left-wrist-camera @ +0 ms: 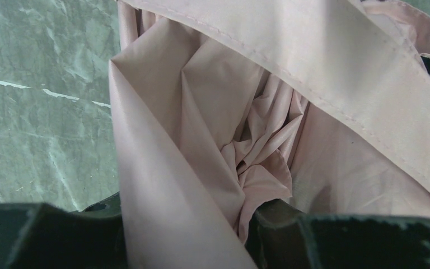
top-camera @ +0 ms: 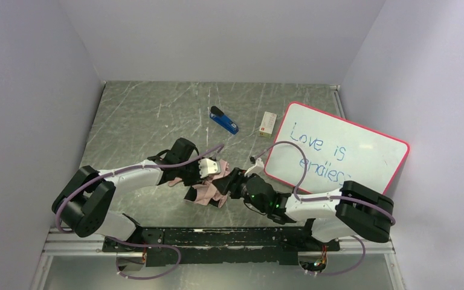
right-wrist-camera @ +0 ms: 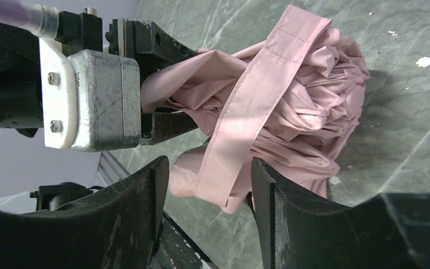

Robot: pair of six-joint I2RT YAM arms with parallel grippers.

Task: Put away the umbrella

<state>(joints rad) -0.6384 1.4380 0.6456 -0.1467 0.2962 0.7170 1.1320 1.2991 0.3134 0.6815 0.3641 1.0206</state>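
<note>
The left gripper (top-camera: pixel 212 171) is clamped on a fold of the umbrella (top-camera: pixel 208 192). Its crumpled pink canopy sits bunched low at the near middle of the table (top-camera: pixel 145 121), between the two arms (whether it rests on the surface or hangs just above, I cannot tell). The step in hand looks like wrapping the strap (right-wrist-camera: pixel 241 112) round the bundle. That band lies slack across the fabric and drops between the jaws of the right gripper (right-wrist-camera: pixel 208 168), which stand apart, not pinching it. To do this well, I judge the left clamp should hold firm while the right closes near the strap's free end and draws it taut, so no folds spill out.
</note>
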